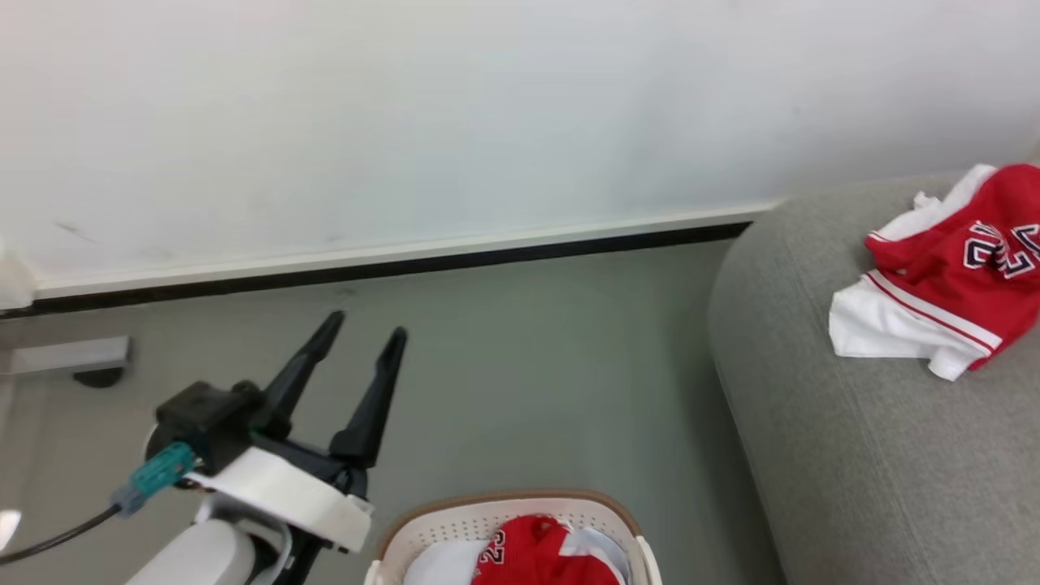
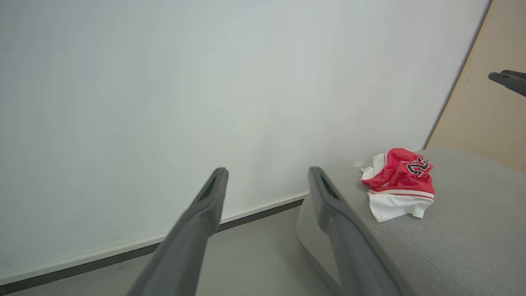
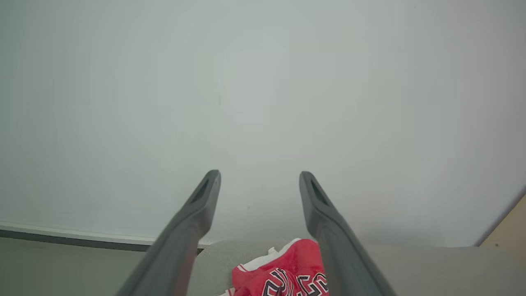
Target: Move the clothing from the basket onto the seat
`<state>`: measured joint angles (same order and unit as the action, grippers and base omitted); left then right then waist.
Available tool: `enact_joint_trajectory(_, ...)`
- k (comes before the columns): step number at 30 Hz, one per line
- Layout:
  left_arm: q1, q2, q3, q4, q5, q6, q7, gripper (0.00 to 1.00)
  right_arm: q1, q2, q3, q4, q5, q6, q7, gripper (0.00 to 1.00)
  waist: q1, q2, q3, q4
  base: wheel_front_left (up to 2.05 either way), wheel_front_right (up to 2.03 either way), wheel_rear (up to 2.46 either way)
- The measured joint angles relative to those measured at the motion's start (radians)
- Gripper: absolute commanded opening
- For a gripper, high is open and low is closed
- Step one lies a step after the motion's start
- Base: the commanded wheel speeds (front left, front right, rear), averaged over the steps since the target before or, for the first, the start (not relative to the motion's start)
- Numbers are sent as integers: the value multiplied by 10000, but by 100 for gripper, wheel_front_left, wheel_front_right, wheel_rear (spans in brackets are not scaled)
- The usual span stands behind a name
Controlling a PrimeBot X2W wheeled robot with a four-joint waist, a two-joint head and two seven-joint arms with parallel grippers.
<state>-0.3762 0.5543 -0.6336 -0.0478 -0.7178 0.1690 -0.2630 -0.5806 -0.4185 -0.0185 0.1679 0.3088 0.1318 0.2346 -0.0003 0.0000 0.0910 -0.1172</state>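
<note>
One red-and-white jersey (image 1: 942, 284), number print showing, lies crumpled on the grey seat (image 1: 837, 463), near its rounded edge. A second jersey (image 1: 540, 556) lies in the white basket (image 1: 455, 528) on the floor (image 1: 528, 366), near the seat. Left gripper (image 1: 366, 323): fingers spread, empty, over the floor left of the basket. Right gripper (image 3: 259, 175): fingers spread, empty, pointing at the wall (image 3: 263, 82) above the seat's jersey.

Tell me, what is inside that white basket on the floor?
A red jersey bearing a number, with white fabric beside it, lies inside the basket. Anything beneath them is covered, and the basket's near part is cut off.
</note>
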Motion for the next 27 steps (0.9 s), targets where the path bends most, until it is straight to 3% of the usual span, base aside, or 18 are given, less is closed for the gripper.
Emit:
enact_joint_trajectory(9,1507,-125,1691,-188,75,343,-4,100,1807,1216,571,-1507,176,0,-593,100,1,0,-505,476,0,0,0)
enact_joint_trajectory(15,2731,-869,3016,-217,499,224,-10,100,3699,2447,318,-2309,-458,0,-1843,100,1,0,-704,664,0,0,0)
enact_joint_trajectory(22,3646,-1822,4265,-82,1513,-491,-10,100,5294,3010,972,-2349,-690,0,-3866,100,2,0,-680,671,0,0,0)
enact_joint_trajectory(27,4103,-2481,4926,267,2077,-1099,-10,100,5631,3310,1348,-1565,-742,0,-4475,100,3,1,-669,551,0,0,0)
